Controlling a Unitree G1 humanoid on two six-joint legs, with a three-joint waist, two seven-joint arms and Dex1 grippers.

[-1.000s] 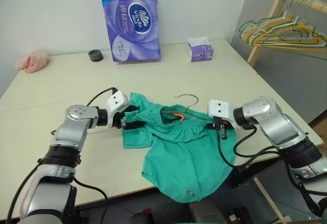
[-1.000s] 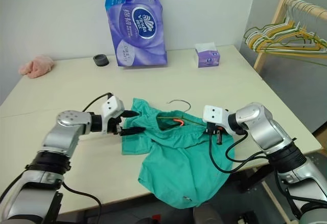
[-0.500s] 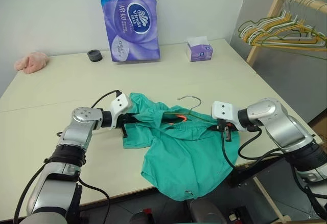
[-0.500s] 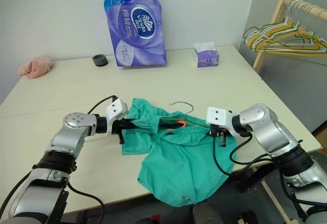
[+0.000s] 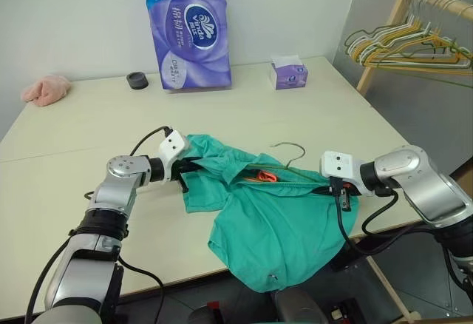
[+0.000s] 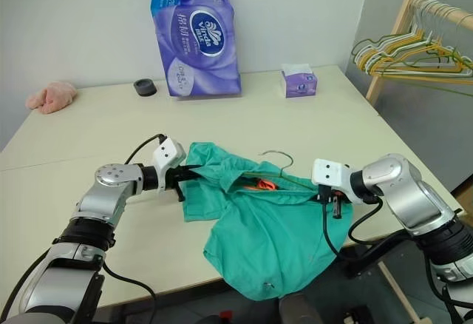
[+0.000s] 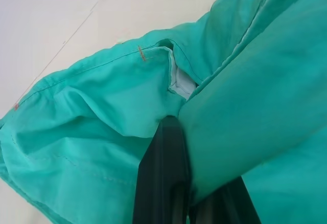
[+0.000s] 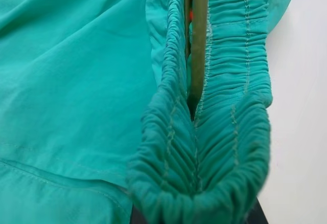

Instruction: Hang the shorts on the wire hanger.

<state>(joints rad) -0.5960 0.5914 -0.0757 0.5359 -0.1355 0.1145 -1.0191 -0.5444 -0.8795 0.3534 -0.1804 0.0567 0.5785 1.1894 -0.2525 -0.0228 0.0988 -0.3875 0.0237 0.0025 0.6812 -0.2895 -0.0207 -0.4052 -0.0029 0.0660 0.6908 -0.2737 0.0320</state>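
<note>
- Here the shorts (image 5: 277, 224) lie at the near edge of the table (image 5: 89, 128), one leg draped over that edge; the hanger (image 5: 290, 149) sits inside the waistband, its hook sticking out on the far side and its wire running along the opening, as the right wrist view shows (image 8: 198, 35)
- Left end effector (image 5: 186, 172) is closed on the shorts at their left side; in the left wrist view a black finger (image 7: 164, 178) is tucked into a fold of the cloth
- Right end effector (image 5: 341, 189) is closed on the gathered waistband at the right end; the elastic bunches around it in the right wrist view, with the wire just beside the pinch; whether the wire itself is pinched too, I cannot tell
- Step in hand, as I judge it: the waistband is being drawn taut between the two grips so that it seats over the hanger; the task looks well along but not finished
- Next move calls for the left end effector to let go of the shorts while the right holds on, keeping the hook free; too hard a tug could drag the wire out, or slide the lot off the table
</note>
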